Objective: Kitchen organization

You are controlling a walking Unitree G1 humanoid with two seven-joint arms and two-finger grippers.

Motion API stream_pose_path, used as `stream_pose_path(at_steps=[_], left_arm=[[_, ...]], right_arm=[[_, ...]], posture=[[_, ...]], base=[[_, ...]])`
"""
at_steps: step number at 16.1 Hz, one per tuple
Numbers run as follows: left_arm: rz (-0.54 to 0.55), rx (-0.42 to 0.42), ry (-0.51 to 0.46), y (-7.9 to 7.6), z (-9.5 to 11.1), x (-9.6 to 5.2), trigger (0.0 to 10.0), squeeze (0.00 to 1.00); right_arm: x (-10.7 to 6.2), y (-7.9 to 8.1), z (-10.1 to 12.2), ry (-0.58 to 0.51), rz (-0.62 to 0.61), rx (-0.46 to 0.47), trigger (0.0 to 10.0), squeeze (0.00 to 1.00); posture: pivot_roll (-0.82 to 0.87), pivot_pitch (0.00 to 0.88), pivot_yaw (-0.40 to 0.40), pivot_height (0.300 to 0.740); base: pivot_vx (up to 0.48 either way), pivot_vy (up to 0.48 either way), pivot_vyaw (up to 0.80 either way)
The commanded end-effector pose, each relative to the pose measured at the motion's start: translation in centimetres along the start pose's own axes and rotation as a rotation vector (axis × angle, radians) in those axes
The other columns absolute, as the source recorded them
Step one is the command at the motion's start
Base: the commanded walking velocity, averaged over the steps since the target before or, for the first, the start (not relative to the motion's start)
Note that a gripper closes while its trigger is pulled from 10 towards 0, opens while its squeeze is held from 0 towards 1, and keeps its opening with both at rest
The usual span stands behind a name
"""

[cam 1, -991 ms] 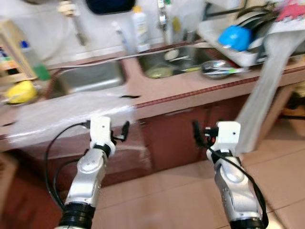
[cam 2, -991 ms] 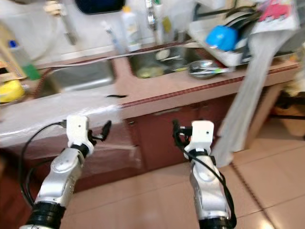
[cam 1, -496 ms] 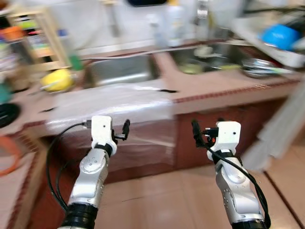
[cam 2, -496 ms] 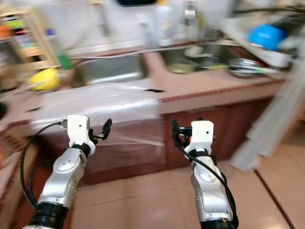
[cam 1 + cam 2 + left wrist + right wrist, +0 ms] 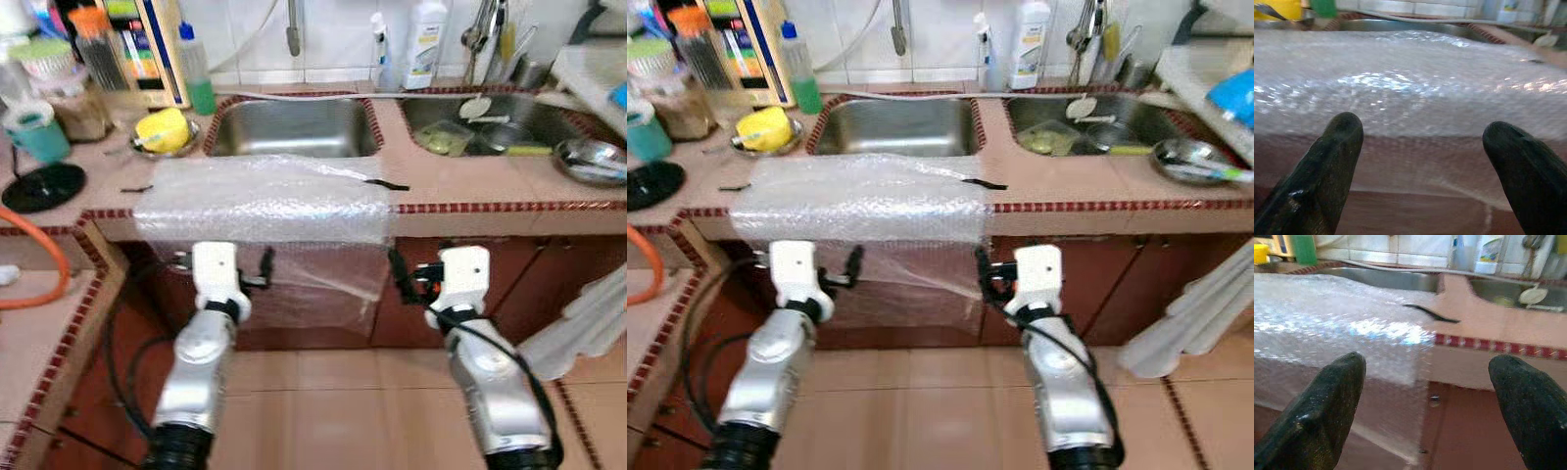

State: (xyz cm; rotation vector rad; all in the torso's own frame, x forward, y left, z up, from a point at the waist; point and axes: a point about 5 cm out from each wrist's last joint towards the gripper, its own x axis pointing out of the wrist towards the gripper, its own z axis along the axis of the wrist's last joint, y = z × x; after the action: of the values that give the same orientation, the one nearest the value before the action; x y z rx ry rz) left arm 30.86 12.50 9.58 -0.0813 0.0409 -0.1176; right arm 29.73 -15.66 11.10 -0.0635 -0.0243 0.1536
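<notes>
Before counter, bubble wrap (image 5: 263, 199) now centred; camera swung. Left gripper (image 5: 1425, 161), right gripper (image 5: 1430, 401) fingers spread.

Head views look down at counter (image 5: 470, 191); wrist views face bubble wrap (image 5: 1400, 83).

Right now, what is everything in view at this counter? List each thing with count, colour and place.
bubble wrap sheet: one, clear, draped over the counter's front edge before the left sink
sinks: two, steel, side by side in the counter
yellow object: one, on a dish left of the sinks
green bottle: one, behind the yellow object
white bottle: one, at the wall between the sinks
pan: one, steel, far right counter
black disc: one, left counter
left gripper: jaws open, in front of the wrap
right gripper: jaws open, at the wrap's right edge
</notes>
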Motion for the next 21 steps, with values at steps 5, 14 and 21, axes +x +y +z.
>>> stream_pose_path(at_steps=[5,14,21], left_arm=[[-0.011,0.058,-0.065,-0.4,0.9,0.1,10.0,0.00],[0.016,0.000,-0.073,1.4,1.2,0.0,10.0,0.00],[-0.023,-0.026,-0.161,1.0,3.9,0.2,10.0,0.00]], right_arm=[[0.4,0.2,0.2,0.030,0.051,-0.050,10.0,0.00],[1.5,2.0,-0.2,-0.017,0.042,0.000,10.0,0.00],[1.2,1.3,2.5,-0.130,0.017,-0.018,10.0,0.00]], posture=[[0.12,0.000,-0.130,0.740],[0.10,0.000,0.016,0.740],[0.07,0.000,0.029,0.740]], base=[[0.000,0.000,0.00],[0.000,0.000,0.00],[0.145,0.000,0.00]])
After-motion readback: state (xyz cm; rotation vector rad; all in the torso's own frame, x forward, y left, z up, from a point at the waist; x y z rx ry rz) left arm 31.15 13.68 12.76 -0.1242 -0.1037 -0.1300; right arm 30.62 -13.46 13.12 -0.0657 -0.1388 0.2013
